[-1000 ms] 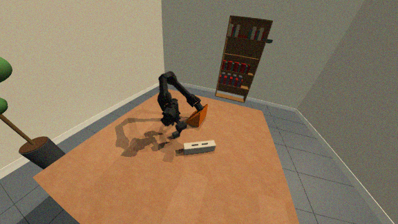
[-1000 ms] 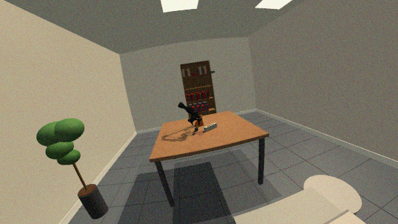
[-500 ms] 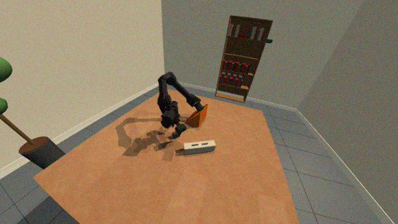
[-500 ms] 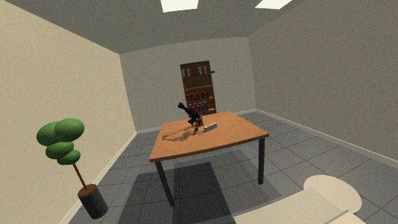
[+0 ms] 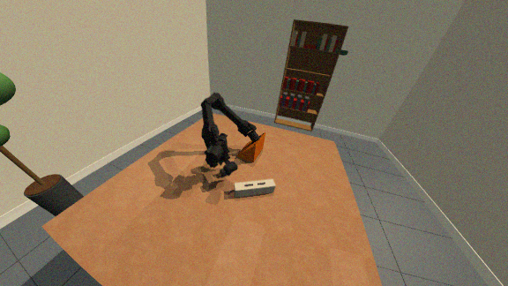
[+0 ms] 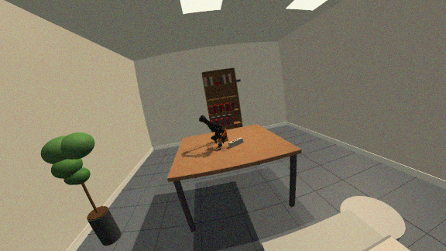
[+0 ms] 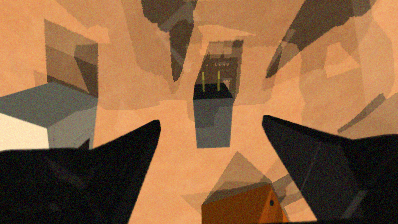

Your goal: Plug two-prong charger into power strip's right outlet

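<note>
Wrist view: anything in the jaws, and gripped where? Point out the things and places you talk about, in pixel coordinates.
Nothing held. The black parallel-jaw gripper (image 7: 211,122) is open; the dark grey two-prong charger (image 7: 213,122) shows between the jaws in view, ungripped.

Shows a grey, black-faced charger, unplugged, two yellowish prongs exposed, near a pale power strip, both outlets vacant.
</note>
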Tool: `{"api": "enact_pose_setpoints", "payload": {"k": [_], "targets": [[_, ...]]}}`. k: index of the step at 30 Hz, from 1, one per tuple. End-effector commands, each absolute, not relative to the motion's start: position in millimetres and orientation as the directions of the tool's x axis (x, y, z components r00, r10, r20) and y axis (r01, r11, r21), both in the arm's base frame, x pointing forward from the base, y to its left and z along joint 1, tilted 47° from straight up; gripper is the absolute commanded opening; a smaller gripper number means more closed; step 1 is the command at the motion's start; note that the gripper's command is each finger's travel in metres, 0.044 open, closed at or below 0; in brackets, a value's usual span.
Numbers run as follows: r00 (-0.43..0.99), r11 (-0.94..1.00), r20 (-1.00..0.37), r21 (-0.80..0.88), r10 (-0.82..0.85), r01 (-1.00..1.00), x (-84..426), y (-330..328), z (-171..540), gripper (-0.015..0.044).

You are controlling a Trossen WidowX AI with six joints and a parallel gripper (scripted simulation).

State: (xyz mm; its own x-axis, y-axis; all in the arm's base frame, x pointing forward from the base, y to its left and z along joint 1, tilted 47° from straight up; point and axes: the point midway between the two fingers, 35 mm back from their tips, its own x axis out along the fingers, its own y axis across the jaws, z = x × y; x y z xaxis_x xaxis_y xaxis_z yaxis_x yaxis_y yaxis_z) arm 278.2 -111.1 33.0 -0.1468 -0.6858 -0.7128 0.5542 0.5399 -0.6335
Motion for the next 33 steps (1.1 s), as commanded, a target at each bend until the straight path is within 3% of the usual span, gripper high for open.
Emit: {"api": "enact_pose_setpoints", "payload": {"k": [1,16,29,33], "targets": [[-0.153,0.539,-0.709,-0.641,-0.688,0.546,276,-117,26,0.0440],[-0.154,0.537,-0.707,-0.643,-0.690,0.546,273,-131,14,0.0440],[-0.149,0.537,-0.710,-0.636,-0.688,0.554,275,-129,17,0.0099],[-0.149,0.537,-0.710,-0.636,-0.688,0.554,275,-129,17,0.0072]]}}
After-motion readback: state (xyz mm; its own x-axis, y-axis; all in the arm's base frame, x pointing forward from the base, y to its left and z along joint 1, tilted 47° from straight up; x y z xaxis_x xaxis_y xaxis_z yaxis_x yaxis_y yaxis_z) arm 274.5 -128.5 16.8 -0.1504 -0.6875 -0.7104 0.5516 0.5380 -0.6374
